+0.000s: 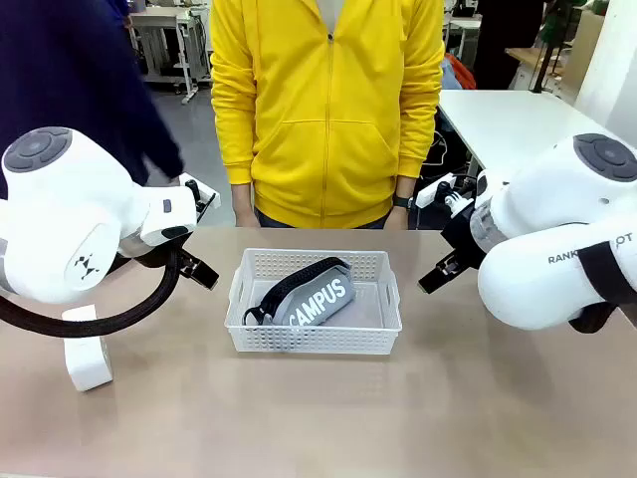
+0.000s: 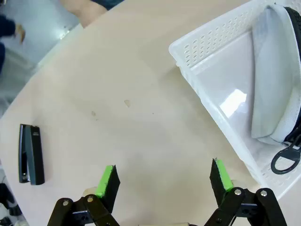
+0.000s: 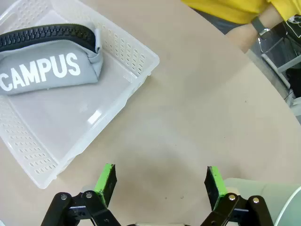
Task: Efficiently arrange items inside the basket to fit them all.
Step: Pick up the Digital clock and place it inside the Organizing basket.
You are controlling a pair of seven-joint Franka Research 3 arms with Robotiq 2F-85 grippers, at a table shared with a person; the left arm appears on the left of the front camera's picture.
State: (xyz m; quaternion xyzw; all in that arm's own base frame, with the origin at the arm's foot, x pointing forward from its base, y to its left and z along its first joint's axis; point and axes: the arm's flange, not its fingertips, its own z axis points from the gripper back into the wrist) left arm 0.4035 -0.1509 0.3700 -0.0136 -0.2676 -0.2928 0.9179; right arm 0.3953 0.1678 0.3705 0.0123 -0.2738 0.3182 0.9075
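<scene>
Hovering over bare table [image 1: 318, 428], the left jaws stand wide open with nothing between their green pads [image 2: 107, 181]. Ahead of them and off to their right, in the left wrist view, lies the white lattice basket [image 2: 207, 42]. The grey CAMPUS pouch [image 2: 273, 80] rests inside it, and its black ring [image 2: 284, 157] sits at the end nearest these jaws. Well off to the left of the left jaws, a black stapler [image 2: 31, 153] lies flat on the table, apart from the basket.

The right jaws are also spread wide and hold nothing, their pads [image 3: 107, 181] above plain tabletop. Ahead of them and to their left, in the right wrist view, sits the basket [image 3: 127, 52]. The pouch [image 3: 47, 70] lies along its far side with the lettering facing up. Just beside the right-hand finger of these jaws, at the lower corner, shows part of a pale green cup [image 3: 263, 195].

From the front, the basket [image 1: 314, 341] stands midway between the two arms, the pouch [image 1: 317, 299] lying slantwise in it. A small white box [image 1: 88, 360] stands on the table below the left arm. A person in a yellow top [image 1: 328, 110] stands at the far edge, directly behind the basket.
</scene>
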